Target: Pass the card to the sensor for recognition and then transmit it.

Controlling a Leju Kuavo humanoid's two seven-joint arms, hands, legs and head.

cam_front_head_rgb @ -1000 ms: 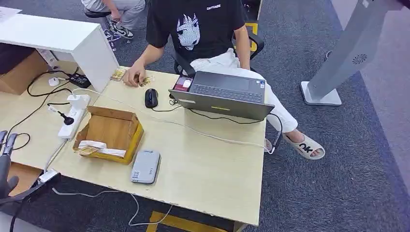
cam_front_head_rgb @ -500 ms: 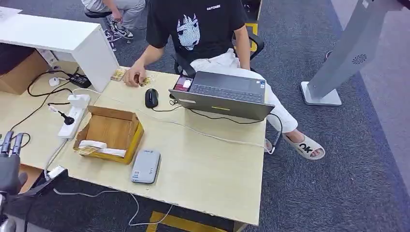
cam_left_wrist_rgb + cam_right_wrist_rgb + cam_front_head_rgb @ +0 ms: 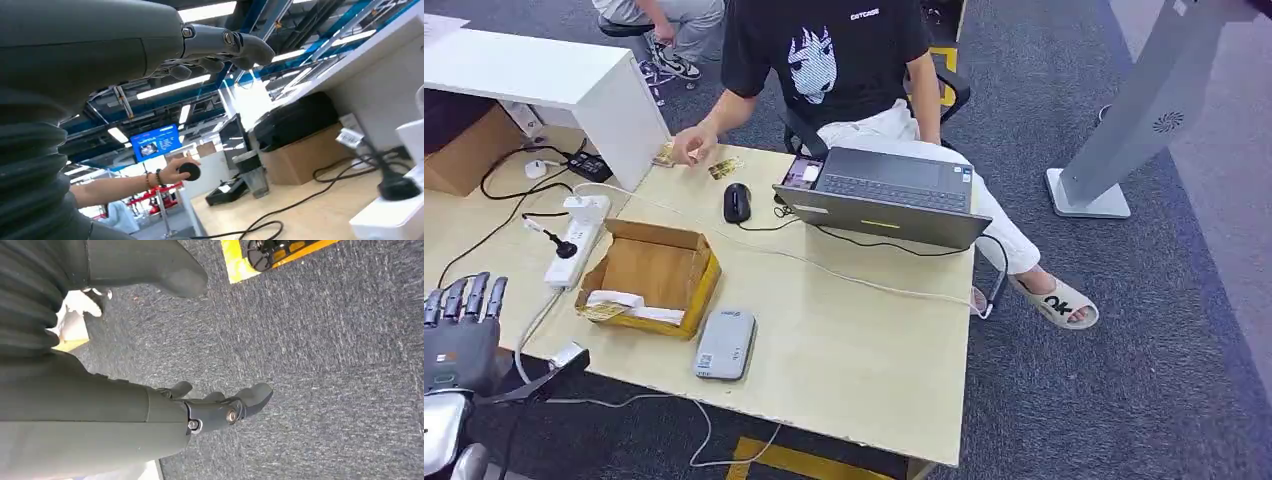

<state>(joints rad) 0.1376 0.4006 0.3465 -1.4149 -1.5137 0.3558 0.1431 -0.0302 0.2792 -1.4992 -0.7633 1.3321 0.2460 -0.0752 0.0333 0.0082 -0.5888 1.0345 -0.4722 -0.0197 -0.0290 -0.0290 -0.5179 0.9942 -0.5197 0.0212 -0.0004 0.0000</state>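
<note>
**At the bench's near-left corner, the left hand rises empty while the cards lie far across**

At the near-left edge of the bench [image 3: 844, 370], the left hand [image 3: 462, 322] stands with its fingers [image 3: 476, 296] upright and slightly apart, holding nothing. The right hand [image 3: 220, 407] hangs over the grey carpet, fingers loosely curled and empty.

The card [image 3: 724, 167] is a small tan-gold slip lying flat on the far side of the bench, just behind the black mouse [image 3: 737, 202] and near the person's hand [image 3: 690, 146]. Its long axis runs roughly left to right, tilted a little. A second similar card [image 3: 664, 154] lies further left, partly under that hand. Too small to read any print.

From the left hand, the card lies far and to the right, well apart, with the open cardboard box [image 3: 652, 277] and the white power strip [image 3: 576, 240] between them. The grey sensor [image 3: 726, 343] sits flat near the front edge, right of the box, and closer to the left hand than the card is.

Judging by position, the left hand is the nearer one, and the reach must clear the box.
</note>
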